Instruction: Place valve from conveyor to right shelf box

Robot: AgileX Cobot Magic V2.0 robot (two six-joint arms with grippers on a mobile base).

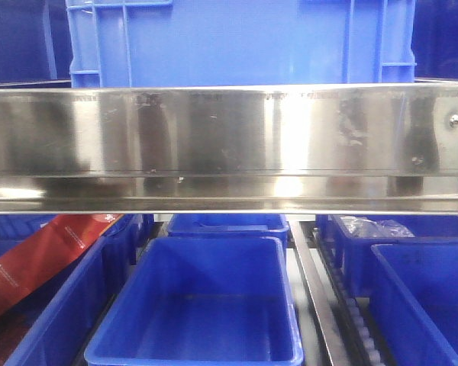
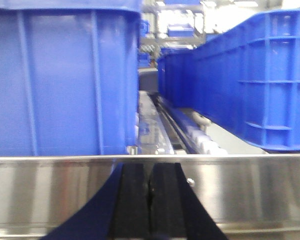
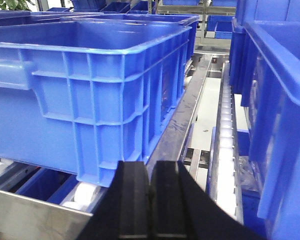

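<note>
Your left pincer [image 2: 150,200] and right pincer [image 3: 150,200] are both closed on nothing, facing blue crates [image 3: 90,75] on the steel shelf rail [image 2: 250,185].

Right-hand shelf box [image 3: 282,125] is blue ribbed plastic, upright, resting beside a roller track [image 3: 225,135]. A second blue box [image 3: 115,95] stands to its left, open-topped and apart, with a metal rail [image 3: 187,115] between them.
</note>
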